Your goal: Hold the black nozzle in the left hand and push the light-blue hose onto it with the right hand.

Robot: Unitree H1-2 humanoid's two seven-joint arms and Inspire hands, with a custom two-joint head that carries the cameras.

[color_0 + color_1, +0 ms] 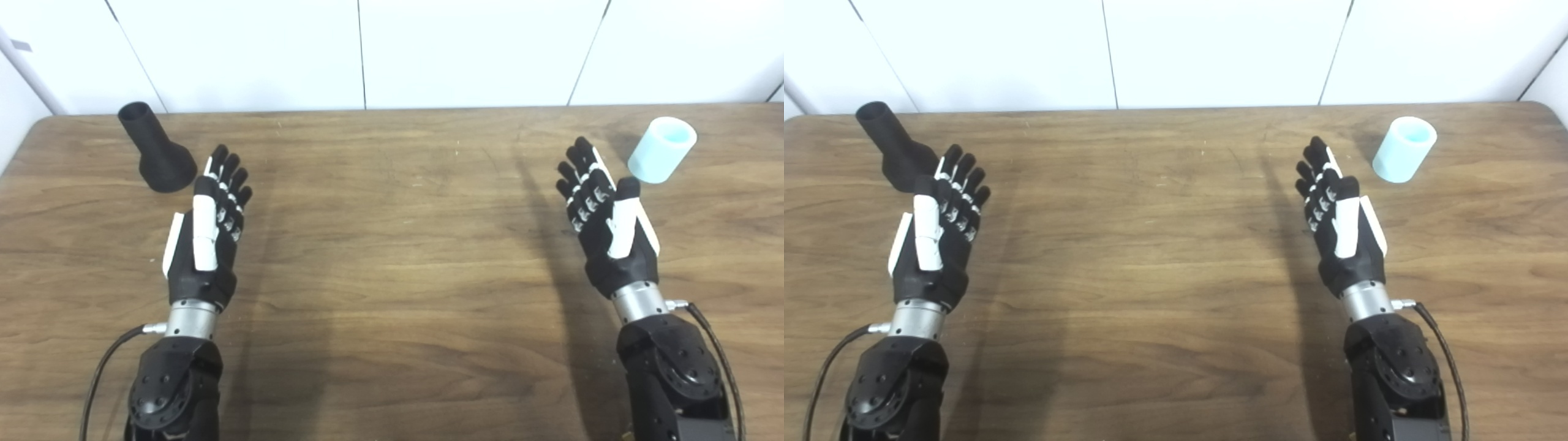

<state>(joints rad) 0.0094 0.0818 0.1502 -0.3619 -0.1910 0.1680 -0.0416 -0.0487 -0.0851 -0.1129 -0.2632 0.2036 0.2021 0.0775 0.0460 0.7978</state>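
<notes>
Both hands hover empty above the desk, fingers spread and apart, so the work stands at its first step: nothing is grasped yet. Left hand sits just beside the black nozzle, which stands on its flared base near the desk's far left corner, its narrow neck leaning toward the back wall. Right hand is just beside the light-blue hose, a short tube piece near the desk's far right corner, its open end up and tilted. Next, I judge, the left hand must wrap the nozzle's body, leaving the neck free, while the right closes around the hose.
</notes>
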